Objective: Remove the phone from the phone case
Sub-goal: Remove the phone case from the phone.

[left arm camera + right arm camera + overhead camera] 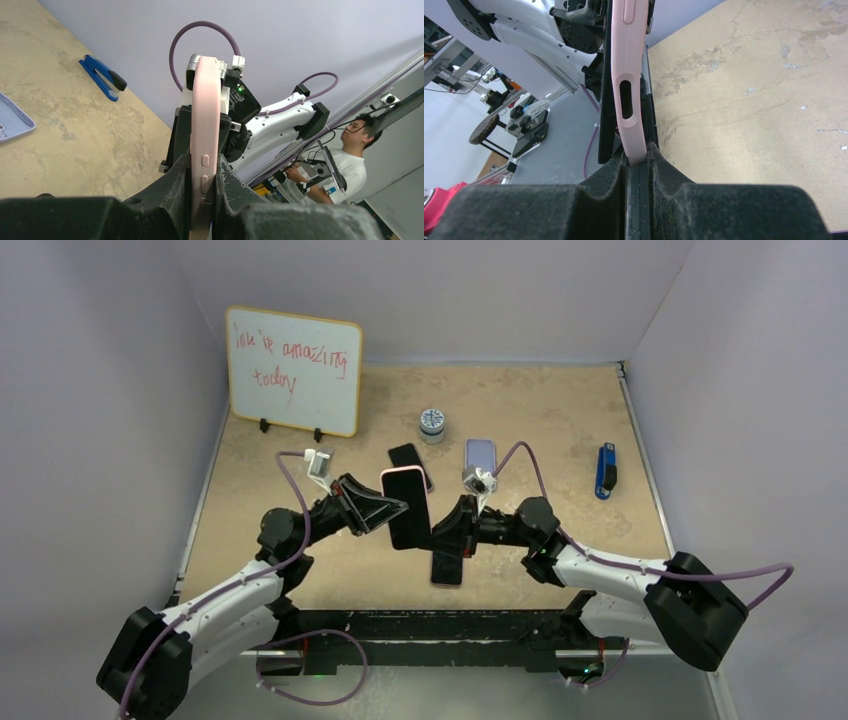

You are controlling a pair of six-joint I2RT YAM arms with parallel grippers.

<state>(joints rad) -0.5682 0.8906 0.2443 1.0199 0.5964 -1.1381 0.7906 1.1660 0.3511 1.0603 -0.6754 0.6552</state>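
Black fingers (170,192) of your left gripper (203,167) were clamped on the long edge of the phone case (205,110), and your right gripper (638,155) was pinched on its slotted end, holding it aloft out in front of the whiteboard (293,370) and to its right. Its shell was pale pink and matte with moulded side buttons; the phone (405,515) showed as a dark face inside the rim. I judged the case pliable and the phone stiff, slick and breakable, so you would have done best to peel back a case corner and take the phone by its edges.
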